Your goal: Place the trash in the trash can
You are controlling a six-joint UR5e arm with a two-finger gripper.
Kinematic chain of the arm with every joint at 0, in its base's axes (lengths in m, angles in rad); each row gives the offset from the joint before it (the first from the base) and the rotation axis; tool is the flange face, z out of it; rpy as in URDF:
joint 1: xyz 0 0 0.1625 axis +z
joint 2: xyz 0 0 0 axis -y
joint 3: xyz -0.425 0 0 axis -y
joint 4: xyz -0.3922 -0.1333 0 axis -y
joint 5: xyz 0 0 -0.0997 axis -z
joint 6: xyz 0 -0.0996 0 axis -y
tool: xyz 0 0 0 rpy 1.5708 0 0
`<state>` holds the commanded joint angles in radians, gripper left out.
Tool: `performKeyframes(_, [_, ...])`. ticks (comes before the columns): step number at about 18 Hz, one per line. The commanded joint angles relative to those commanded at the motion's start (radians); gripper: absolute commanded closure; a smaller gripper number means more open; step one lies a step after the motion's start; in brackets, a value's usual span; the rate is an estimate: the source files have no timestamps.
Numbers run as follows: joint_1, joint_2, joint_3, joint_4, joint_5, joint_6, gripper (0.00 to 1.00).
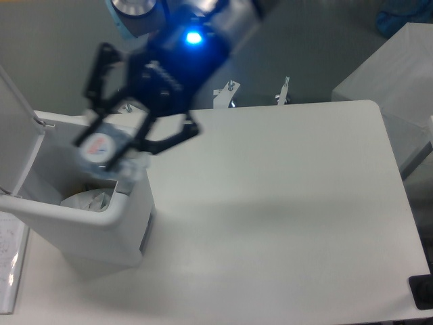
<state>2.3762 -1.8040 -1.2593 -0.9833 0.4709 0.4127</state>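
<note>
Blurred black two-finger gripper (111, 145) hanging over the open top of the trash can (101, 217) at the left of the white table (284, 203), fingers clamped around the clear bluish bottle (105, 152). Bottle held with its end toward the camera, above the bin's right rim, partly over the opening and clear of the table. On the bottle's end, a round white label with a red and a blue mark; lettering too smeared to read. On the gripper body, faint pale lettering, also unreadable, and just above it a bright blue light (194, 38) on the wrist. Inside the bin, the translucent white bag (84, 199) lying at the bottom, crumpled, below and slightly left of the bottle; green bits inside not discernible. Bin lid (13, 128) standing open at the far left, hinged upward. On the bin's right face, a grey panel (146, 233) with no legible marking. At the near left edge, a sheet of paper (9, 261) with faint grey printing, too small to read. Near right corner, a dark object (423, 292) cut off by the frame.
</note>
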Motion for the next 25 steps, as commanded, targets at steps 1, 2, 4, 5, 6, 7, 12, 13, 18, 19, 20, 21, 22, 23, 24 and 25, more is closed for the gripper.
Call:
performKeyframes(1, [-0.014,0.0,-0.008,0.0,0.0,0.0,0.96])
performKeyframes(2, [-0.026,0.002,-0.015,0.0,0.005,0.002,0.96])
performKeyframes(4, [-0.031,0.008,-0.038,0.015,0.006,0.005,0.95])
performKeyframes(5, [-0.032,0.008,-0.054,0.031,0.006,0.005,0.93])
performKeyframes(6, [-0.032,0.008,-0.07,0.049,0.006,0.006,0.9])
performKeyframes(7, [-0.034,0.009,-0.087,0.064,0.008,0.009,0.89])
performKeyframes(12, [-0.034,0.017,-0.153,0.094,0.014,0.07,0.0])
performKeyframes(13, [-0.034,0.034,-0.175,0.094,0.014,0.08,0.0])
performKeyframes(18, [-0.025,0.069,-0.219,0.094,0.014,0.118,0.0])
performKeyframes(19, [-0.009,0.066,-0.216,0.092,0.015,0.117,0.0])
performKeyframes(20, [0.018,0.06,-0.213,0.097,0.017,0.117,0.0])
performKeyframes(21, [0.047,0.045,-0.212,0.103,0.023,0.117,0.0])
performKeyframes(22, [0.075,0.019,-0.212,0.106,0.04,0.118,0.0])
performKeyframes(23, [0.112,-0.003,-0.21,0.11,0.063,0.12,0.0])
performKeyframes(24, [0.153,-0.023,-0.215,0.109,0.083,0.126,0.0])
performKeyframes(25, [0.188,-0.041,-0.222,0.112,0.093,0.129,0.0])
